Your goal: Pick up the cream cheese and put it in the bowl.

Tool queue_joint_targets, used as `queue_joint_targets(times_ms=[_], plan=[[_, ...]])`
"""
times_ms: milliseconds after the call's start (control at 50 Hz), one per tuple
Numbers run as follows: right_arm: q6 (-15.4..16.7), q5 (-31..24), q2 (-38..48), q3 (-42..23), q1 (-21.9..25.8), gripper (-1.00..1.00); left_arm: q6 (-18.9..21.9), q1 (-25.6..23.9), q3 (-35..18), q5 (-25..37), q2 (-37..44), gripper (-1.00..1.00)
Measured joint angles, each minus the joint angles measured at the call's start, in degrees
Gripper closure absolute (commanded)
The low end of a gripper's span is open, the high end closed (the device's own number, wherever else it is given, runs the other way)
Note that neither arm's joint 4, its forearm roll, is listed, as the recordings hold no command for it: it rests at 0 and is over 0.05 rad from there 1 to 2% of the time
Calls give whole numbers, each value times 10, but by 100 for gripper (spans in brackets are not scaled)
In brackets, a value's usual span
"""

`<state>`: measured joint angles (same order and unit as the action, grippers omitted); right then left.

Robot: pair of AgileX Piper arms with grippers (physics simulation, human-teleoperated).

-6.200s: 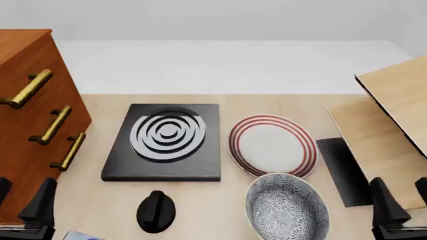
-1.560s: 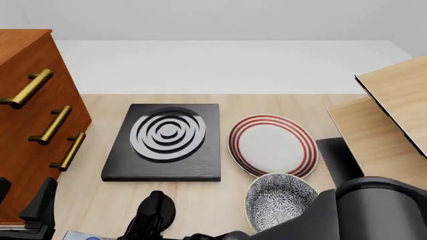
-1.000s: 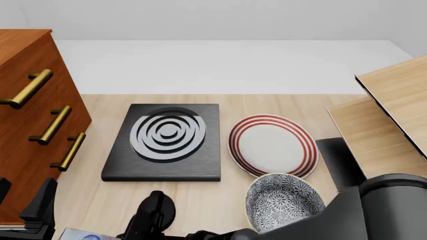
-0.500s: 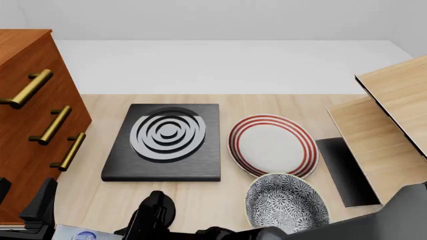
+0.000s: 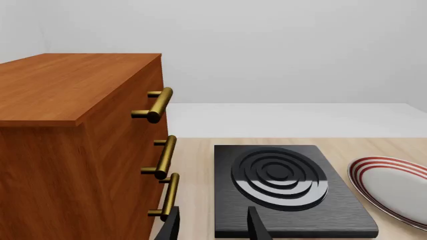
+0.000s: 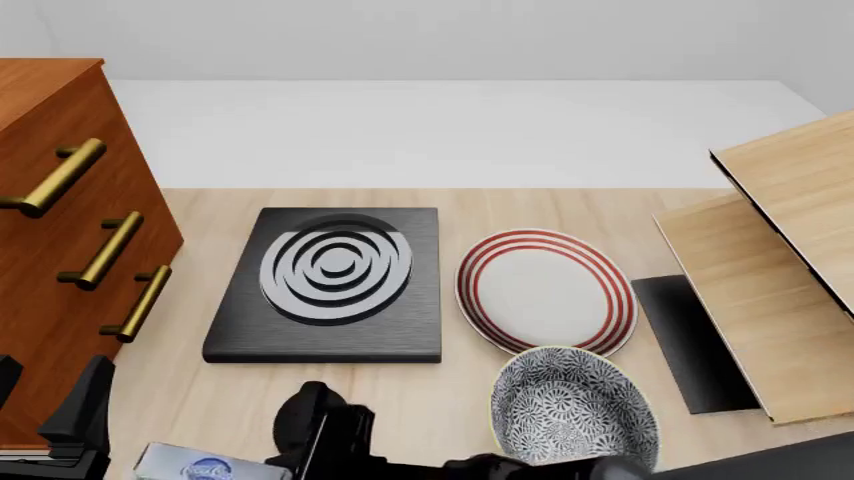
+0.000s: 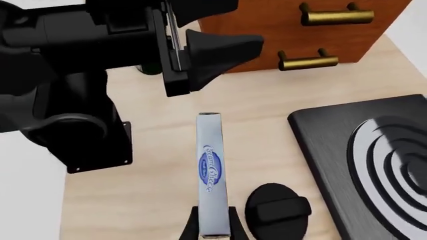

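**Right gripper clamped on the cream cheese, raised above the table's near edge**

Nearest the camera in the front view, the cream cheese (image 6: 200, 466) shows at the bottom edge, left of centre, its blue oval logo facing up; the right gripper (image 7: 213, 226) has its two fingers pressed against the box's long sides, and in the right wrist view the box (image 7: 211, 172) stands out beyond the fingertips, clear of the table (image 7: 160, 170) below it; the right arm's dark body crosses the front view's lower edge. The left gripper (image 5: 212, 227) sits at the near left corner, its fingers parted with nothing between them; in the right wrist view it appears as a large black shape (image 7: 200, 50) beside the box. Just beyond the box lies a black round knob (image 6: 310, 412), and to its right the patterned bowl (image 6: 574, 412) stands empty, well apart from the cream cheese. Farther on, a black stove plate with pale concentric rings (image 6: 331, 282) lies flat; beside it rests a white plate with red rings (image 6: 545, 290), touching or nearly touching the bowl's far rim. A wooden cabinet with brass handles (image 6: 60, 230) stands at the left; light wooden boards (image 6: 774, 270) fill the right.
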<state>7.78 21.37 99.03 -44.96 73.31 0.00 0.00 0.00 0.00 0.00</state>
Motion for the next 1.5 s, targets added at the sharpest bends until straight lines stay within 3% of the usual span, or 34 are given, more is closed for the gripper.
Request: queue_joint_targets(times_ms=[620, 900, 1500], plan=[[22, -56, -200, 128, -65, 100, 0, 0, 0, 0, 0, -100], [41, -140, -316, 165, -122, 100, 0, 0, 0, 0, 0, -100], [79, -363, -514, 174, -239, 100, 0, 0, 0, 0, 0, -100]])
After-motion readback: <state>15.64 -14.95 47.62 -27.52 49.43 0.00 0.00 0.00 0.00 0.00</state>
